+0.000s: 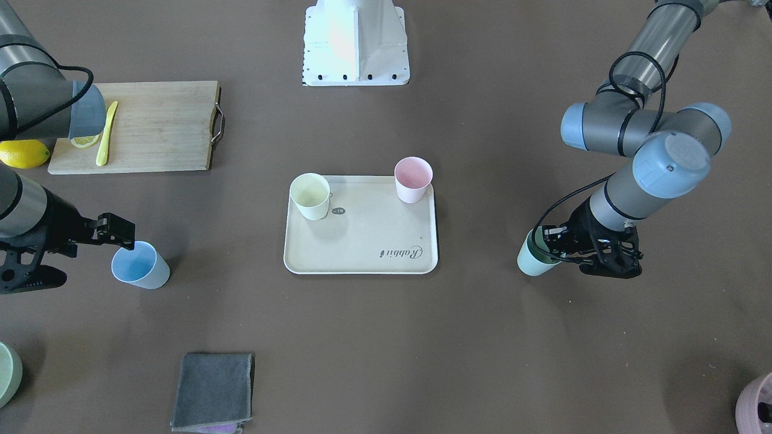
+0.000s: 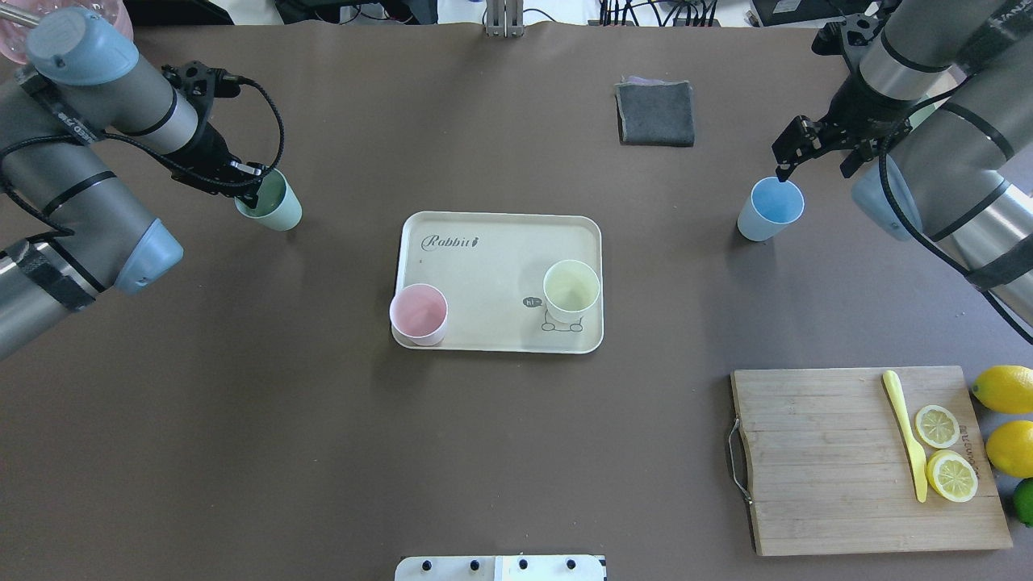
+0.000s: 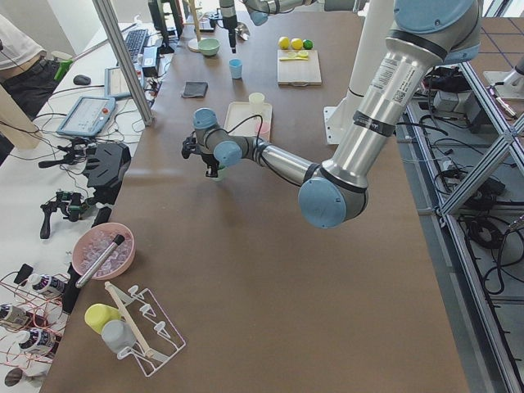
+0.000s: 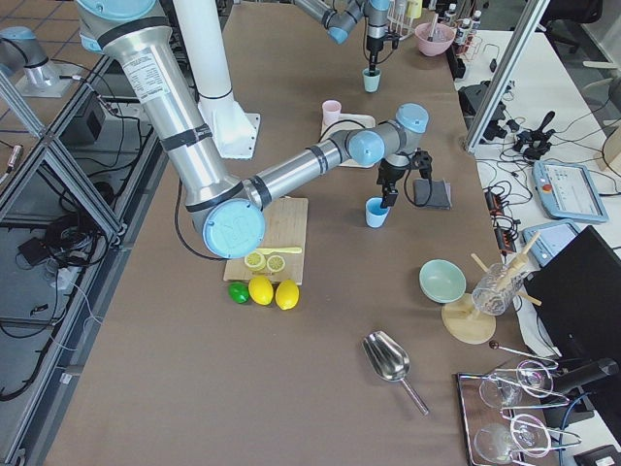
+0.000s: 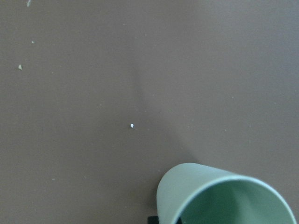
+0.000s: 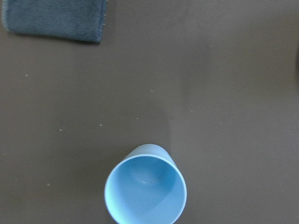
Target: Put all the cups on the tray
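Note:
The cream tray [image 2: 492, 258] lies mid-table and also shows in the front view [image 1: 362, 241]. The yellow cup [image 2: 571, 290] and the pink cup [image 2: 418, 315] stand on it, the pink one at a corner. My left gripper [image 2: 257, 187] is shut on the rim of the mint green cup [image 2: 274, 206] [image 1: 534, 258], which is upright left of the tray; its rim shows in the left wrist view [image 5: 224, 196]. The light blue cup [image 2: 771, 210] stands upright on the table right of the tray. My right gripper [image 2: 811, 165] is open just above it, one fingertip [image 1: 123, 238] near its rim.
A wooden cutting board [image 2: 823, 468] with lemon slices and a yellow knife lies at the near right, with whole lemons [image 2: 1005, 387] beside it. A grey cloth [image 2: 655, 113] lies at the far side. A larger green vessel [image 1: 7, 371] and a pink one [image 1: 757, 404] sit at the table's corners.

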You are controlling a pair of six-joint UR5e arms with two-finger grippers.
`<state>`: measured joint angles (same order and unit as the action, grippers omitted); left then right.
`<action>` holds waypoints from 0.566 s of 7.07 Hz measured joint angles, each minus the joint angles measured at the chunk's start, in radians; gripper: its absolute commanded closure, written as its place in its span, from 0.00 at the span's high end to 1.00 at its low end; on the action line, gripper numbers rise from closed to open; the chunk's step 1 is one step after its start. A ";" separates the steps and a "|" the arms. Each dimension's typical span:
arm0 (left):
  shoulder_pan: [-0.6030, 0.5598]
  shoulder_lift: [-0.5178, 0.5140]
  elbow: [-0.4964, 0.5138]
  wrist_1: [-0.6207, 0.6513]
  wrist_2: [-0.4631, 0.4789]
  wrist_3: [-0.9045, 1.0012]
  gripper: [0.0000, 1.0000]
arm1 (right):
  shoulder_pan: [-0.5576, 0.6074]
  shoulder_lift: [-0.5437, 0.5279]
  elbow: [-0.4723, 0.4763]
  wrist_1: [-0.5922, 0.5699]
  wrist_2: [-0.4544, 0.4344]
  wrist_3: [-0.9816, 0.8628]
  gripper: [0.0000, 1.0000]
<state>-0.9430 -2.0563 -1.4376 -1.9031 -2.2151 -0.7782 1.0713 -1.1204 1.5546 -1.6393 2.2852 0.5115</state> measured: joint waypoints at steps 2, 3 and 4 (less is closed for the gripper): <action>0.008 -0.066 -0.021 0.020 -0.019 -0.106 0.00 | -0.001 0.001 -0.090 0.055 -0.034 -0.032 0.71; 0.029 -0.097 -0.020 0.022 -0.020 -0.162 0.00 | -0.007 0.001 -0.127 0.099 -0.040 -0.025 0.71; 0.059 -0.122 -0.020 0.023 -0.014 -0.220 0.00 | -0.019 -0.005 -0.148 0.125 -0.040 -0.015 0.71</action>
<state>-0.8844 -2.1781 -1.4579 -1.8805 -2.2295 -0.9986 1.0521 -1.1255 1.4063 -1.5146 2.2451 0.4968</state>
